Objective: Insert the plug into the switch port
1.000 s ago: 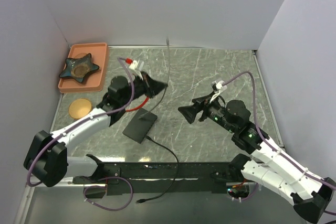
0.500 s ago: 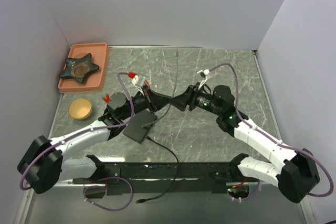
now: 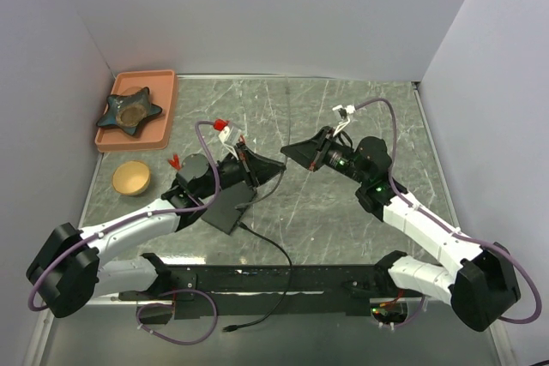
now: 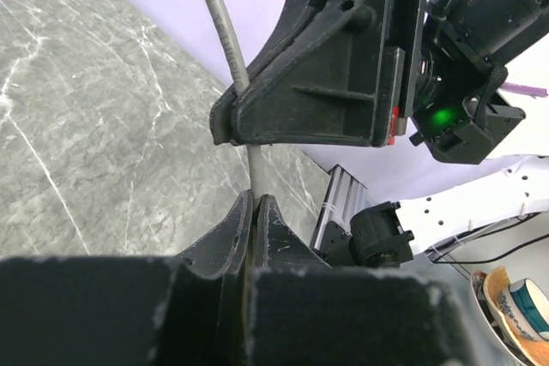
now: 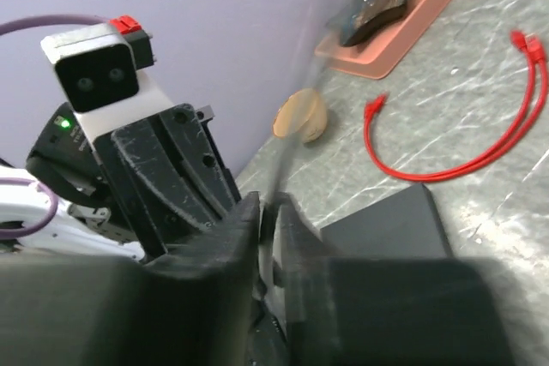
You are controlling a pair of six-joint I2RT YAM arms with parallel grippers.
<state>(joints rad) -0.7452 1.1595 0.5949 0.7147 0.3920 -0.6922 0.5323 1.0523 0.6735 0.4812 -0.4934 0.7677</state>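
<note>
A thin grey cable (image 4: 225, 36) rises from my left gripper (image 4: 254, 199), which is shut on it. Just above, my right gripper (image 5: 268, 212) is shut on the same cable (image 5: 292, 147). In the top view the two grippers meet tip to tip, left (image 3: 276, 165) and right (image 3: 287, 150), above the right end of the flat black box (image 3: 230, 205). The cable (image 3: 289, 113) runs up from them toward the back wall. I cannot make out the plug. The switch port on the box does not show in any view.
An orange tray (image 3: 163, 117) holding a star-shaped dish (image 3: 129, 111) sits at the back left, with a round wooden bowl (image 3: 131, 177) in front of it. A red cable (image 5: 446, 165) lies beside the box (image 5: 386, 220). A black lead (image 3: 279, 255) runs off the box toward the near edge.
My right gripper swung in from the right to the cable beside the left gripper and shut on it. The left gripper shifted right and a little nearer, keeping hold of the cable.
</note>
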